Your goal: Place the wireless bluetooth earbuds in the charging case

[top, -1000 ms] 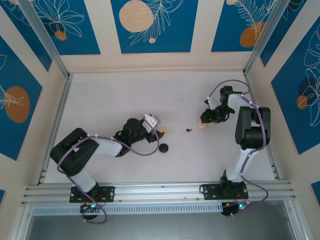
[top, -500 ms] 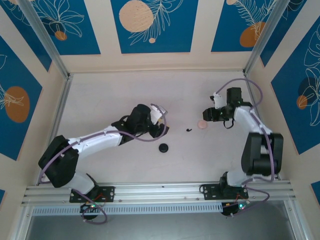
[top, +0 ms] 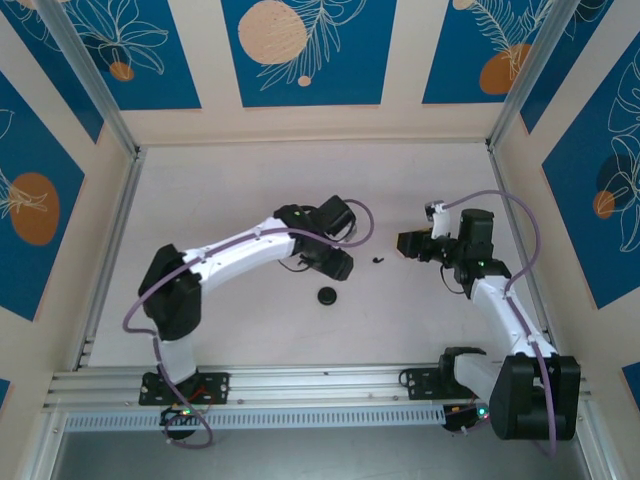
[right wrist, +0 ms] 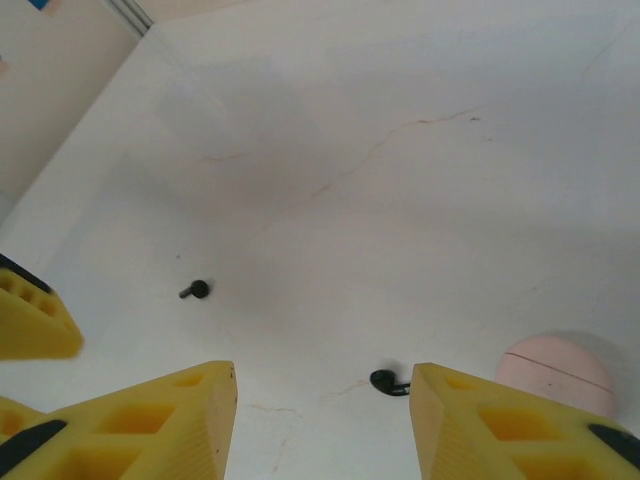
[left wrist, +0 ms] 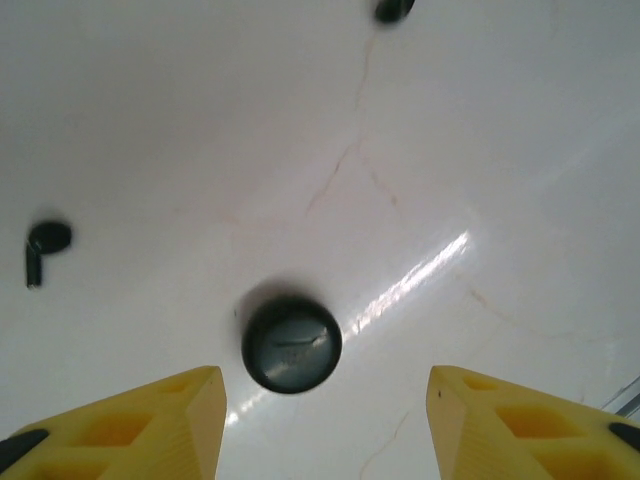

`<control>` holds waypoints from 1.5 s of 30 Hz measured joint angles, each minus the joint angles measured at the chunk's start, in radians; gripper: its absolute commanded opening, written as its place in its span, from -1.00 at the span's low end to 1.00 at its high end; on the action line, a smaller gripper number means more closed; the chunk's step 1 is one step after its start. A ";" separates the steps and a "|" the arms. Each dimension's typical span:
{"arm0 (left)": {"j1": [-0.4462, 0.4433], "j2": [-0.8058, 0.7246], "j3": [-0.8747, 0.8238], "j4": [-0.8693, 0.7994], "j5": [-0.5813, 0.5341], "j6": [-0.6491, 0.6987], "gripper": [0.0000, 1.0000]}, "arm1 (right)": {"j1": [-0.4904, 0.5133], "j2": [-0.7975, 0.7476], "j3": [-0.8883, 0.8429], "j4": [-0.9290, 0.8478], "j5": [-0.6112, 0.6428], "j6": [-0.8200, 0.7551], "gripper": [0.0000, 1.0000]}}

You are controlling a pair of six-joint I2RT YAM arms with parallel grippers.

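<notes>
Two tiny dark earbuds lie on the white table. In the left wrist view one earbud (left wrist: 42, 245) is at the left and the other (left wrist: 393, 10) at the top edge. In the right wrist view one earbud (right wrist: 195, 290) lies far left and the other (right wrist: 385, 381) just inside my right finger. One earbud (top: 378, 260) lies between the grippers in the top view. My left gripper (top: 338, 268) (left wrist: 325, 425) hangs open over a black round disc (left wrist: 291, 343) (top: 327, 296). My right gripper (top: 404, 244) (right wrist: 322, 425) is open, beside a pale pink round disc (right wrist: 558, 375).
The yellow fingers (right wrist: 30, 318) of the left gripper show at the left edge of the right wrist view. Pale walls with blue panels enclose the table (top: 220, 190), and an aluminium rail (top: 320, 380) runs along the near edge.
My left arm has shifted slightly to the right, keeping its gripper close to the black disc. My right arm has unfolded, its gripper now higher beside the pink disc.
</notes>
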 measured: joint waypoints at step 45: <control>-0.044 0.314 0.102 -0.175 -0.053 -0.052 0.19 | 0.009 -0.070 -0.051 0.019 -0.030 0.018 0.00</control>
